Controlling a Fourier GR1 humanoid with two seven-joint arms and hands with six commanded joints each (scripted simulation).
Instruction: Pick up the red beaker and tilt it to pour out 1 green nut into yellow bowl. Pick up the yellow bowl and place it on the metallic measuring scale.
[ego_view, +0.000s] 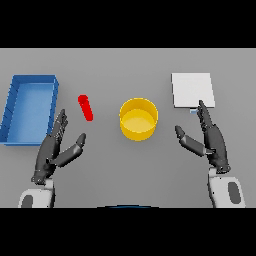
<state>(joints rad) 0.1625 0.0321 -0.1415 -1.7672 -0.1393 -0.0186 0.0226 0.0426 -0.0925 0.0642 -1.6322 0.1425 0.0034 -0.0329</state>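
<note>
Blue bin (12, 112), one: open-topped, at the table's far left, no part in the task.

Metallic measuring scale (192, 90), one: pale square plate, far right, nothing on it.

Yellow bowl (138, 119), one: centre of the table, upright, between the hands and apart from both. No nut is discernible inside it.

Left hand (52, 152), one: fingers straight and spread, holding nothing, near and below the beaker.

Right hand (212, 140), one: fingers straight, thumb out, empty; fingertips reach toward the scale's near edge.

Red beaker (85, 107), one: slim, upright, between bin and bowl, untouched.

Green nut: none visible; presumably inside the beaker.

Step in hand, by judgement: the first, picking up the beaker, not yet begun. The next move calls for the left hand to advance and close its fingers round the beaker.
</note>
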